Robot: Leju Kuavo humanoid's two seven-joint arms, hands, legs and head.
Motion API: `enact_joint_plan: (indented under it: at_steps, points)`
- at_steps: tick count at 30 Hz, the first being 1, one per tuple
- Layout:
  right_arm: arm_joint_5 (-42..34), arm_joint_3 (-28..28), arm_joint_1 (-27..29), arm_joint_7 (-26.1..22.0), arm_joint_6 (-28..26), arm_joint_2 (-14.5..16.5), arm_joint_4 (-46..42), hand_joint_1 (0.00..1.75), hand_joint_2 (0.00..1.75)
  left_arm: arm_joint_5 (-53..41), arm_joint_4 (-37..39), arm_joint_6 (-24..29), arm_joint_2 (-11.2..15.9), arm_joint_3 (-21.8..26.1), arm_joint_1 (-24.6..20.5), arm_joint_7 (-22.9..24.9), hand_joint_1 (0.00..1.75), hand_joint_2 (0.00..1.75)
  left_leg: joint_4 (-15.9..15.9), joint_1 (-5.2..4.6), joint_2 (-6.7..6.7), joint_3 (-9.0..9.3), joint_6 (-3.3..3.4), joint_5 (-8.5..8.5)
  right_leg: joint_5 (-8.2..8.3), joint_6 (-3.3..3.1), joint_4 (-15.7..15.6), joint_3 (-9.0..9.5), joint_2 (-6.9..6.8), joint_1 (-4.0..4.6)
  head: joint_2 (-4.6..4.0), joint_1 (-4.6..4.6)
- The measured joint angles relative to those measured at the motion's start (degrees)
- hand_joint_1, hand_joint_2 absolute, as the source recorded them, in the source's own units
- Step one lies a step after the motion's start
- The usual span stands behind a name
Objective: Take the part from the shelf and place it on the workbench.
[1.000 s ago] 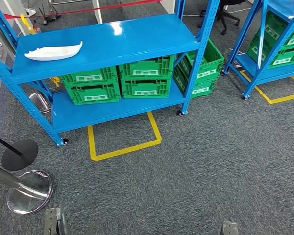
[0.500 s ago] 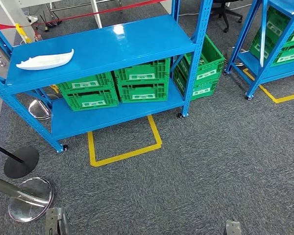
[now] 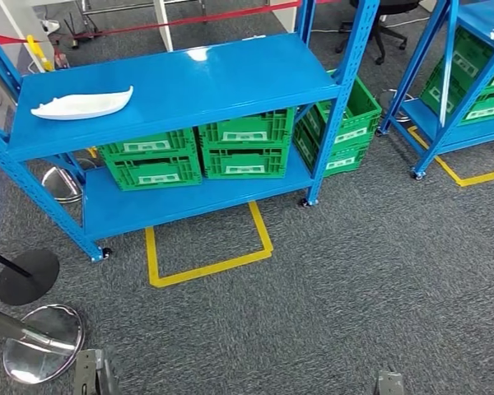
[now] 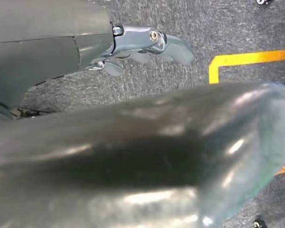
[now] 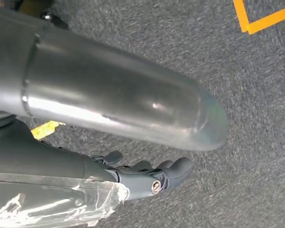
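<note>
The part (image 3: 81, 104) is a long white boat-shaped piece lying on the left end of the blue shelf's top board (image 3: 188, 78) in the head view. The shelf stands some way ahead of me across the grey carpet. My left hand (image 4: 148, 45) hangs at my side over the carpet, fingers stretched out and holding nothing. My right hand (image 5: 148, 175) hangs the same way, fingers out and empty. Both hands are far from the part.
Green crates (image 3: 151, 159) (image 3: 248, 146) fill the shelf's lower board, with more behind (image 3: 344, 123). A yellow taped square (image 3: 207, 247) marks the floor before the shelf. Barrier post bases (image 3: 43, 341) (image 3: 27, 276) stand at my left. A second blue shelf (image 3: 455, 74) is at right.
The whole picture has shifted a little as my camera moves; the shelf and part stay where they are. Both hands still hang empty.
</note>
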Motion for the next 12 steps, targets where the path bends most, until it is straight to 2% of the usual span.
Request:
enact_joint_plan:
  at_steps: [1,2,3,4,5,6,7,8,11,12]
  points:
    - [-0.03,0.01,0.07,0.00,0.00,0.00,0.02,0.00,0.00,0.00,0.00,0.00,-0.02,0.01,0.03,0.01,0.00,0.00,0.01,0.00,-0.01,0.34,0.08,-0.36,-1.06,0.15,3.60,-2.36,0.00,-0.02,0.00,0.01]
    - [-0.05,0.02,0.15,0.00,0.00,0.00,0.03,0.00,0.00,0.00,0.00,0.00,-0.02,0.01,0.10,0.01,0.00,0.00,0.01,0.00,-0.04,0.78,0.09,-0.76,-1.02,0.27,5.67,-4.06,-0.01,-0.04,0.00,0.00]
    - [-0.07,0.03,0.20,0.00,-0.01,-0.01,0.05,0.00,0.00,0.00,0.00,-0.01,-0.02,0.02,0.16,0.02,0.00,0.00,0.02,0.02,-0.08,1.33,0.04,-1.20,0.25,0.34,5.66,-4.76,-0.02,-0.06,0.00,0.02]
    - [-0.08,0.04,0.21,0.00,-0.02,-0.02,0.06,0.00,0.00,0.00,0.00,-0.02,-0.03,0.02,0.20,0.02,0.00,0.00,0.02,0.08,-0.14,2.04,-0.08,-1.71,2.65,0.38,3.30,-4.27,-0.04,-0.11,0.00,0.02]
    - [-0.09,0.05,0.20,0.00,-0.03,-0.04,0.06,0.00,0.00,0.00,0.00,-0.03,-0.03,0.01,0.23,0.02,0.00,0.00,0.02,0.13,-0.19,2.80,-0.28,-2.27,5.52,0.42,-0.57,-2.95,-0.09,-0.16,0.00,0.03]
    - [-0.10,0.07,0.16,0.01,-0.04,-0.05,0.10,0.00,0.00,0.00,-0.01,-0.04,-0.01,0.01,0.21,0.02,0.00,0.00,0.07,0.06,-0.22,3.43,-0.59,-2.86,7.53,0.46,-4.21,-1.41,-0.14,-0.17,0.00,0.10]
    - [-0.10,0.10,0.10,0.03,-0.04,-0.06,0.15,0.00,0.00,0.00,-0.02,-0.05,0.01,0.01,0.17,0.03,0.00,0.00,0.16,-0.04,-0.25,3.87,-0.91,-3.36,8.69,0.26,-7.07,-0.08,-0.12,-0.20,0.01,0.16]
    - [-0.10,0.16,0.08,0.04,-0.03,-0.06,0.22,0.00,0.00,0.00,-0.03,-0.05,0.03,0.01,0.13,0.04,0.00,0.00,0.16,-0.17,-0.26,4.10,-1.17,-3.70,8.92,-0.03,-8.58,0.70,-0.09,-0.19,0.01,0.12]
    - [-0.12,0.32,0.16,0.04,-0.04,-0.07,0.32,0.00,0.00,0.00,-0.09,-0.05,0.05,0.00,0.07,0.08,0.00,0.00,-0.16,-0.21,-0.27,4.49,-1.68,-4.21,8.04,-1.32,-9.16,1.28,0.09,-0.13,0.00,-0.21]
    - [-0.13,0.32,0.18,0.04,-0.04,-0.07,0.32,0.00,0.00,0.00,-0.11,-0.05,0.05,0.00,0.07,0.08,0.00,0.00,-0.23,-0.18,-0.26,4.59,-1.77,-4.31,7.94,-1.52,-9.18,1.34,0.10,-0.13,0.00,-0.23]
